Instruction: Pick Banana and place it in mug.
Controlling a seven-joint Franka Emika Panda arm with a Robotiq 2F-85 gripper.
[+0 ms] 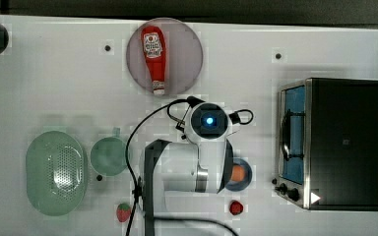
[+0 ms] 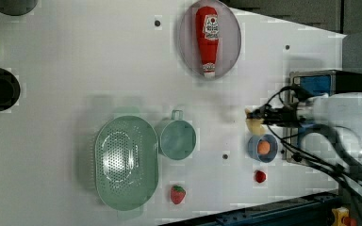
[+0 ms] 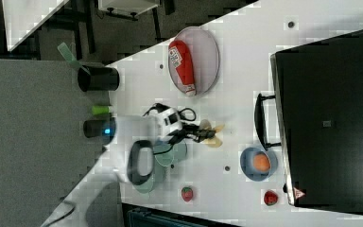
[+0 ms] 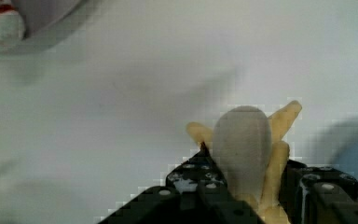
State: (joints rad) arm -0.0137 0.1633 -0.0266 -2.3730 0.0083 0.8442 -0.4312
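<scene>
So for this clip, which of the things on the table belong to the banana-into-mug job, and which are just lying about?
Belonging to the job:
- pale-yellow peeled banana, held in the black gripper
- round teal-green mug

Lying about:
- oval perforated green strainer
- red ketchup bottle on a grey plate
- blue bowl holding an orange ball
- two small red strawberries
- black toaster oven

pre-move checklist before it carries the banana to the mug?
1. Grip: gripper is shut on the banana, peel flaps sticking out past it. ok.
2. Banana off the table: lifted. ok.
3. Mug upright, opening up, nothing visible inside. ok.
4. Neighbours: green strainer sits right beside the mug on the left view's left; aim carefully. ok.
5. Path from banana to mug in the left view: bare table between them. ok.
6. Blue bowl with orange ball just below the banana in the left view; move away from it. ok.
</scene>
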